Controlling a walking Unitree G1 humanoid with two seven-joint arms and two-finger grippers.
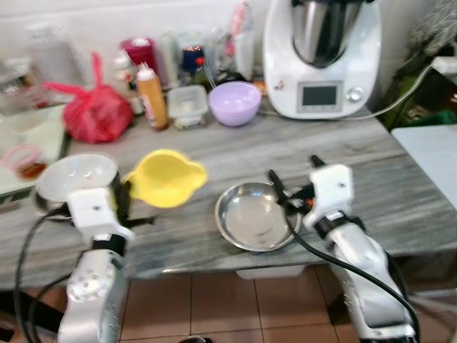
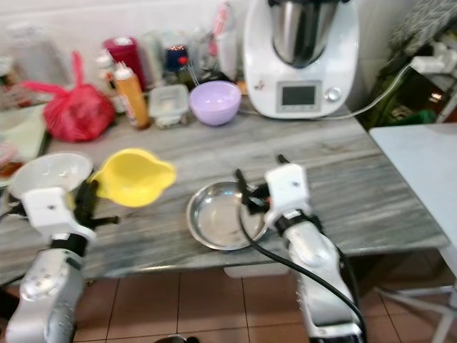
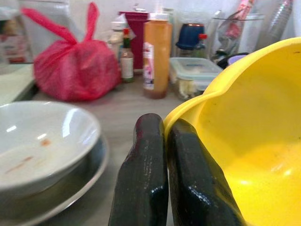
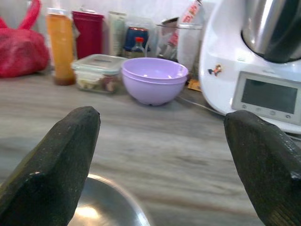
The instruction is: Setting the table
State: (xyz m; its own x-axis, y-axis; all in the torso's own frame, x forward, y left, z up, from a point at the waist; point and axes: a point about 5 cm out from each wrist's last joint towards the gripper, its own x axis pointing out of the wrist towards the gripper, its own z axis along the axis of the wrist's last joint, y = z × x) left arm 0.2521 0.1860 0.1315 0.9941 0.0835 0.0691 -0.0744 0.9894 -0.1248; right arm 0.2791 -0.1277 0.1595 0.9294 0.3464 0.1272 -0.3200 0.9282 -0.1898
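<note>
My left gripper [image 1: 123,199] is shut on the rim of a yellow bowl with a spout [image 1: 166,177] and holds it just above the grey marble counter [image 1: 371,179]. In the left wrist view both fingers [image 3: 146,160] pinch that yellow rim [image 3: 244,141]. Beside it a white bowl [image 1: 75,175] rests on a steel plate. An empty steel bowl [image 1: 253,216] lies near the counter's front edge. My right gripper [image 1: 291,168] is open over the steel bowl's right rim. The right wrist view shows its fingers [image 4: 61,155] spread wide above the steel bowl [image 4: 103,207].
At the back of the counter stand a purple bowl [image 1: 234,102], a lidded plastic box [image 1: 188,106], an orange sauce bottle [image 1: 151,96], a red bag [image 1: 96,111] and a white kitchen machine [image 1: 321,57] with its cable. A white table [image 1: 432,153] is at the right.
</note>
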